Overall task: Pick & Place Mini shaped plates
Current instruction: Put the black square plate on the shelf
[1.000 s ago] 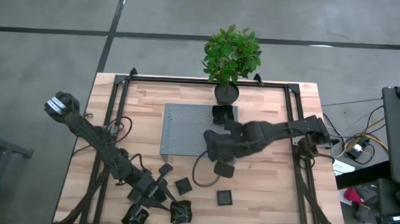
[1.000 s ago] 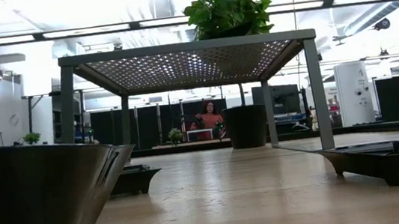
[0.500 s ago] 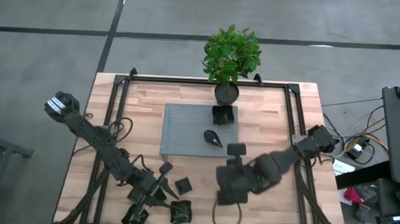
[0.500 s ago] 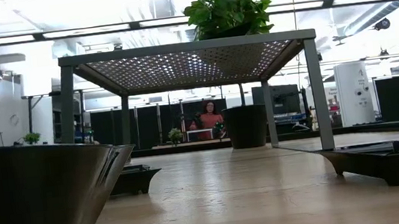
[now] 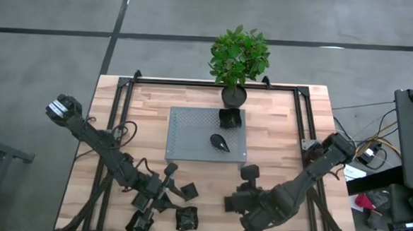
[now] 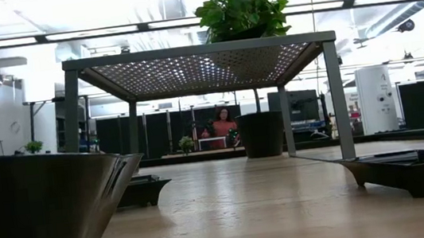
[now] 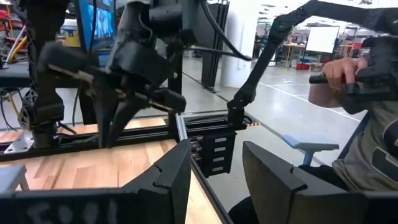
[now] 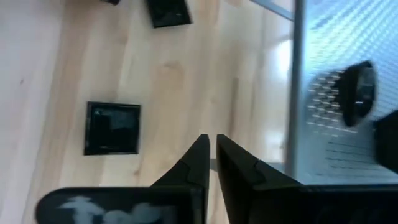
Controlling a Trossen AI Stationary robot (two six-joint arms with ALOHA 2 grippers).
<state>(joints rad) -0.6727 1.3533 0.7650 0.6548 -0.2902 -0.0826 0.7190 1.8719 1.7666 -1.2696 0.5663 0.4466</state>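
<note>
Several tiny black plates lie on the wooden table near its near edge: a square one (image 8: 112, 127) beside my right gripper (image 8: 211, 138), another (image 8: 168, 11) farther on, and more around my left gripper (image 5: 166, 191), such as one (image 5: 185, 218). A teardrop plate (image 5: 220, 142) and a square plate (image 5: 230, 118) rest on the grey perforated platform (image 5: 191, 132). My right gripper (image 5: 236, 202) hangs shut above bare wood, between the platform and the near edge. My left gripper (image 7: 214, 149) is open and raised near the front-left plates, with nothing between its fingers.
A black pot with a green plant (image 5: 234, 94) stands at the platform's far edge. Black frame rails (image 5: 121, 125) run along the table's left and right sides. A seated person (image 7: 367, 124) holds a controller beyond the table's near edge. In the low view, plates (image 6: 414, 170) lie close to the camera.
My right gripper has swung from above the platform toward the table's near edge and now hangs well above the wood by a square plate. The teardrop plate, which the arm covered a second ago, now lies in plain view on the platform.
</note>
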